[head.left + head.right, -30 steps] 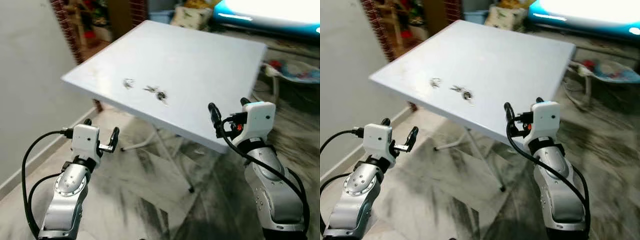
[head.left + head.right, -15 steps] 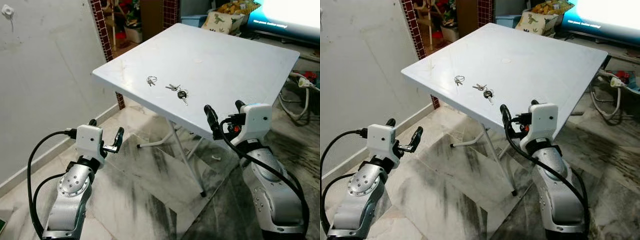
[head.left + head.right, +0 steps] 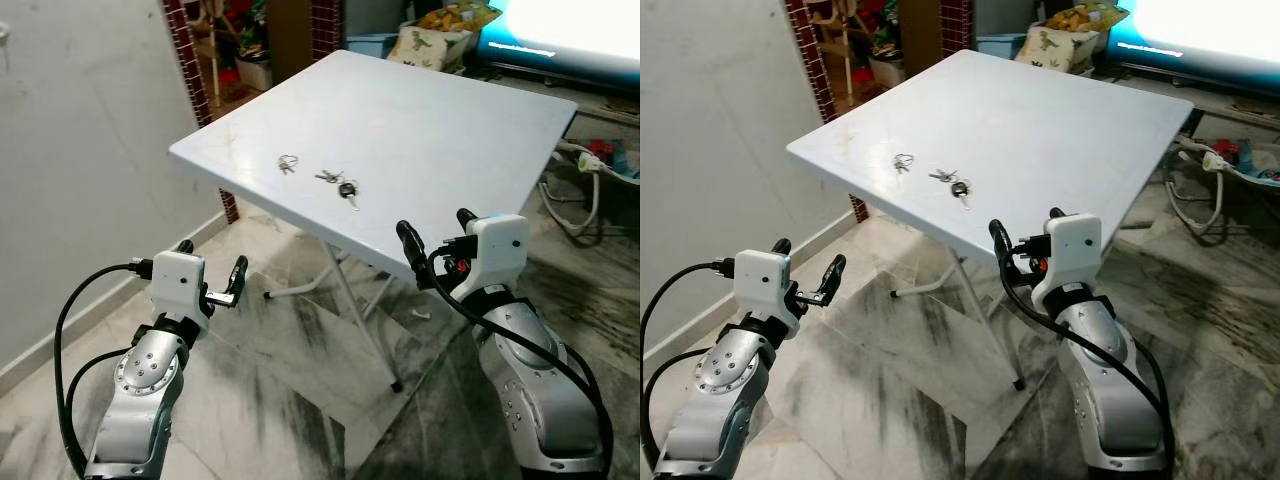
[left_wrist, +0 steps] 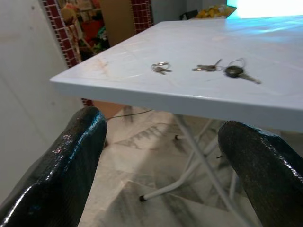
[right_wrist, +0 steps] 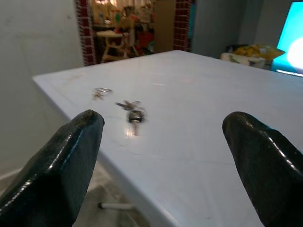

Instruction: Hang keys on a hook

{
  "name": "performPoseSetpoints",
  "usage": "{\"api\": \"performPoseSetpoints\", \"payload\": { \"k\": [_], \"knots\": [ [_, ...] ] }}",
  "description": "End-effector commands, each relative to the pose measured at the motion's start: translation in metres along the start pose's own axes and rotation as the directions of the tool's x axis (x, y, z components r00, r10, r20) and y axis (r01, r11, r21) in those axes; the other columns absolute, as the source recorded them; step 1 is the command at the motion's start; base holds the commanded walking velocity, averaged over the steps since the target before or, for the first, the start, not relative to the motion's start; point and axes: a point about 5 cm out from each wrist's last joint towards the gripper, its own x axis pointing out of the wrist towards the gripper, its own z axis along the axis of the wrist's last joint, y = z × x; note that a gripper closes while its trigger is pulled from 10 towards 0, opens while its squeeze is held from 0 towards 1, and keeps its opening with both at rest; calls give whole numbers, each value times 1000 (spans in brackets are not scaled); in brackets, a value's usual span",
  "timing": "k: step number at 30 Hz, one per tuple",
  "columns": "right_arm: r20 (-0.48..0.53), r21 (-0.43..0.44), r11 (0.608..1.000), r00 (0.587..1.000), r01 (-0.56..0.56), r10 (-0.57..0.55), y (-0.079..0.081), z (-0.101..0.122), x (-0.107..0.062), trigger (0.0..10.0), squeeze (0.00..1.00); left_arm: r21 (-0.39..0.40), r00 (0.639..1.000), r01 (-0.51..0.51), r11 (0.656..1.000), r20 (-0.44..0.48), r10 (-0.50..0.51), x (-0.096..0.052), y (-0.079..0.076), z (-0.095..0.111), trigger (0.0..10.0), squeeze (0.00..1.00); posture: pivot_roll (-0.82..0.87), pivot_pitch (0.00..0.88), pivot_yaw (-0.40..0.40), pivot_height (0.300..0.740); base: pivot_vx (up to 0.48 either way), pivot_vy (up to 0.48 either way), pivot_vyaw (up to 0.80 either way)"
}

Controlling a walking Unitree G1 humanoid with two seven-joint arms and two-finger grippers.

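The keys [image 3: 339, 186] are lying on the white table [image 3: 440, 110], near its front-left edge, with a small key ring [image 3: 287, 163] just beside them. Both grippers hang in front of the table with nothing in them: left gripper [image 3: 212, 275] spread open below the edge, right gripper [image 3: 433, 236] spread open at the near edge.

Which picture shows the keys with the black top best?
The left wrist view: the black-topped keys lie sharp and side-on near the table edge, beside another bunch. In the right wrist view they are blurred. In both eye views they are tiny.
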Motion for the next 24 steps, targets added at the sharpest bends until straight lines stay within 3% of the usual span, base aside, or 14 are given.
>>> {"api": "performPoseSetpoints", "payload": {
  "k": [1, 6, 15, 19, 24],
  "knots": [
    [22, 10, 1000, 999, -27, 27, 5, 6, 2, 10000, 0, 4, 1000, -15, 1000, -5, 15, -2, 7, 0, 10000, 0, -31, 56, 22, 740, 0, -352, 0],
    [13, 26, 999, 999, -32, 31, 6, 4, 1, 10000, 0, 5, 1000, -19, 1000, -5, 19, -1, 8, 0, 10000, 0, -33, 52, 27, 740, 0, -322, 0],
    [18, -37, 998, 998, -52, 53, 14, 4, 0, 10000, 0, -34, 996, -86, 996, -3, 86, -2, 13, 0, 10000, 0, -36, 52, 32, 740, 0, 0, 0],
    [26, -26, 999, 999, -37, 38, 12, 5, 1, 10000, 0, 7, 992, -126, 992, 14, 126, 0, 14, 4, 10000, 0, -38, 57, 34, 740, 0, 0, 0],
    [19, -27, 999, 999, -35, 35, 11, 4, 1, 10000, 0, 3, 990, -137, 991, 20, 137, -1, 16, 3, 10000, 0, -39, 62, 37, 740, 0, 0, 0]
  ]
}}
